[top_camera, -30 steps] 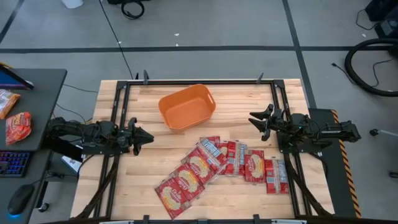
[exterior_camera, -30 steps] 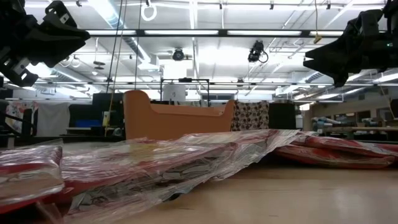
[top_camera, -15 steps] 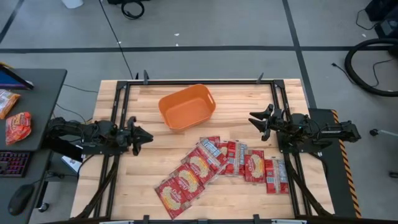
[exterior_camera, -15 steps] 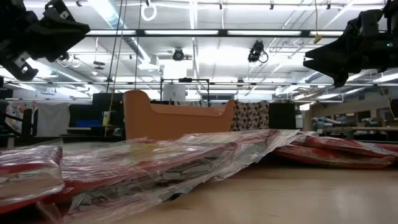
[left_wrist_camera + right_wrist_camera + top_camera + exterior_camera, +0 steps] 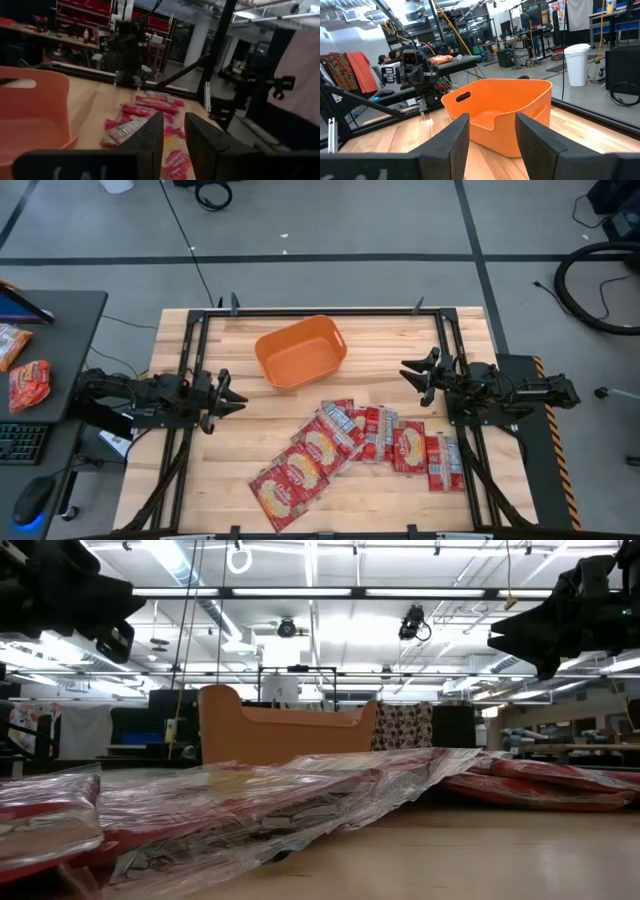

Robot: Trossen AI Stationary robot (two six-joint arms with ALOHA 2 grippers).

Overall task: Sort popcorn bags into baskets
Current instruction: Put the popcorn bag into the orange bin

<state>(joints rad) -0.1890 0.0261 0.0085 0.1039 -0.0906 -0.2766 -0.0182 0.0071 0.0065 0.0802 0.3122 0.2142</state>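
- Left gripper (image 5: 232, 392) hovers over bare wood at the table's left side, empty; its fingers (image 5: 150, 141) stand a narrow gap apart, so part-open with nothing between them; it points across the table toward the packets
- Right gripper (image 5: 409, 370) hangs over the right side of the table, just beyond the top of the packet spread, also empty; its fingers (image 5: 454, 140) show a wider gap and look straight at the tub
- Both arms lie low and stretched nearly level from their bases at the table's two edges, wrists roughly horizontal, well apart from each other
- The popcorn bags (image 5: 345, 442) lie in an overlapping fan on the near-right half of the table (image 5: 230, 470), several stacked edge over edge; none is in the basket (image 5: 300, 351), which sits empty toward the far middle of the table
- The low view shows crinkled clear film over the red packets (image 5: 230, 810); I judge them light, thin, pliable and slick, likely to slide or drag a neighbour along when lifted
- Best hold, to my mind: a free corner or short edge of an outermost bag, pinched from above where it overhangs the one beneath; a flat-lying middle offers the fingers nothing to close on
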